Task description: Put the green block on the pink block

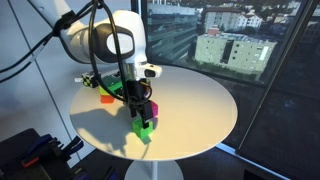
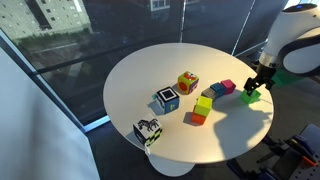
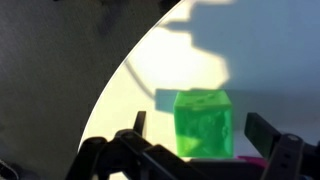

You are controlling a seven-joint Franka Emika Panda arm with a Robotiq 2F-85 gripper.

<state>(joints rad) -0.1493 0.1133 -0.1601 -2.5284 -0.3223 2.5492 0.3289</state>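
– Green block (image 3: 203, 123), grabbed or not?

– Nope. Going across the wrist view: one finger (image 3: 139, 126) stands off to its left, then the green block sits in the gap touching neither side, then the other finger is off to its right. So the gripper (image 3: 198, 122) is spread wide. A sliver of the pink block (image 3: 250, 158) peeks out just beside the cube, by the right-hand finger.

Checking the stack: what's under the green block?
In the wrist view a sliver of the pink block shows at the lower edge of the green block; the rest is covered, so contact cannot be judged.
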